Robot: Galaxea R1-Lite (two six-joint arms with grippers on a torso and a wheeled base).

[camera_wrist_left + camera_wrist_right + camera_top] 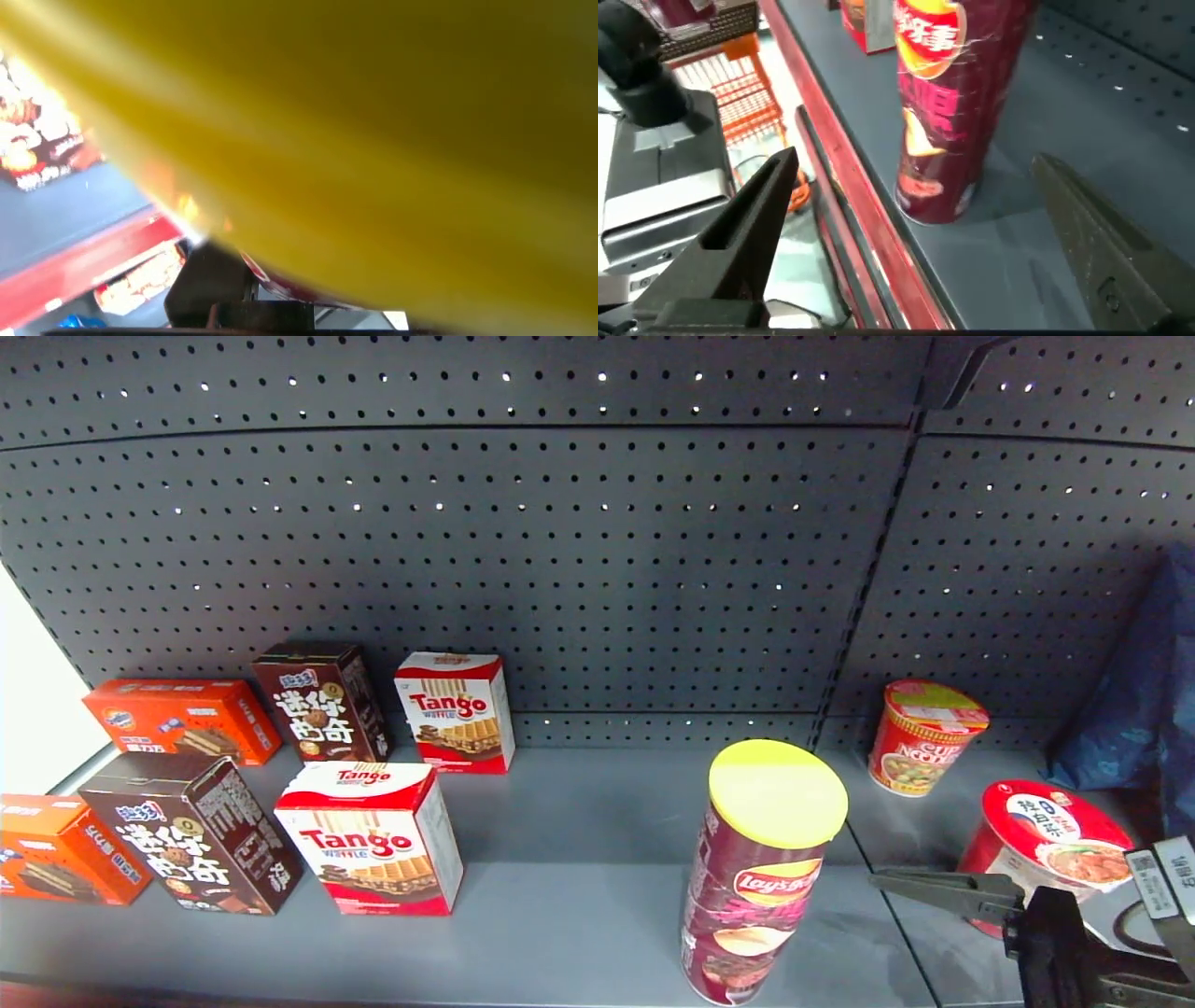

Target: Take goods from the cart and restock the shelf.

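**Right gripper open, chips can standing free**

Seen at the head view's lower right, its fingers are spread and hold nothing. At lower centre-right the chips can stands upright near the front edge of the grey shelf, apart from the fingers. It is probably light, a stiff but dentable tube, glossy and tippy. A gentle hold round mid-body, below the yellow lid, looks best.

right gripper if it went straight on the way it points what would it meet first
Most likely the chips can, upright near the shelf front edge, straight ahead between the right gripper's open fingers; the gap is hard to judge.
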